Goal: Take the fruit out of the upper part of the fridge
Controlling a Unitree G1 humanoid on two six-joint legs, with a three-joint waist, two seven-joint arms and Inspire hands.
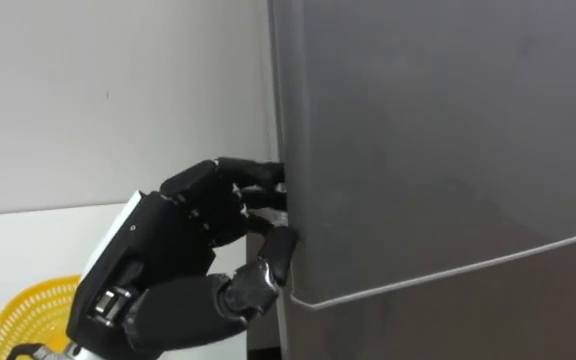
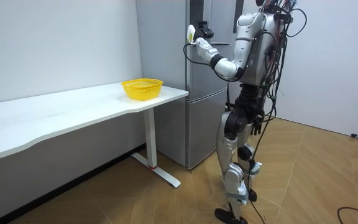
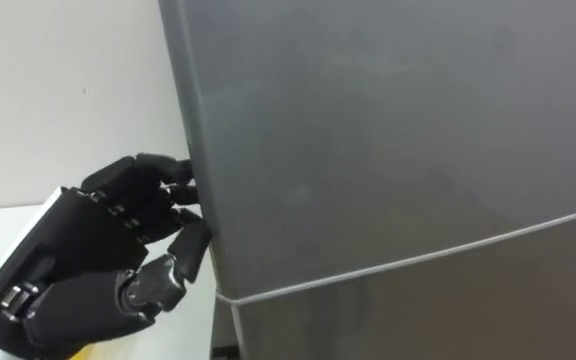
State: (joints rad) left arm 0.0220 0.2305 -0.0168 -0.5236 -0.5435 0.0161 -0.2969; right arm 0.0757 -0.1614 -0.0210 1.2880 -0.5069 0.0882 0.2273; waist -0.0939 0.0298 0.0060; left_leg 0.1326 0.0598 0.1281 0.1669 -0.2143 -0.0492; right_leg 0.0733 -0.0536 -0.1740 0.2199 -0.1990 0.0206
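Observation:
The grey fridge (image 2: 197, 93) stands right before me, and its upper door (image 1: 438, 130) looks closed. My left hand (image 1: 188, 230) is at that door's left edge, just above the seam (image 1: 448, 270) to the lower door (image 1: 468, 325). Its fingers (image 1: 253, 185) curl onto the edge and the thumb (image 1: 280, 255) presses against the door's lower corner. The room view has me standing upright facing the fridge, left arm raised to the upper door (image 2: 213, 37).
A yellow mesh basket (image 2: 142, 88) sits on the end of a long white table (image 2: 73, 115) next to the fridge's left side; the basket (image 1: 28, 310) lies below my left arm. A white wall (image 1: 118, 90) runs behind the table.

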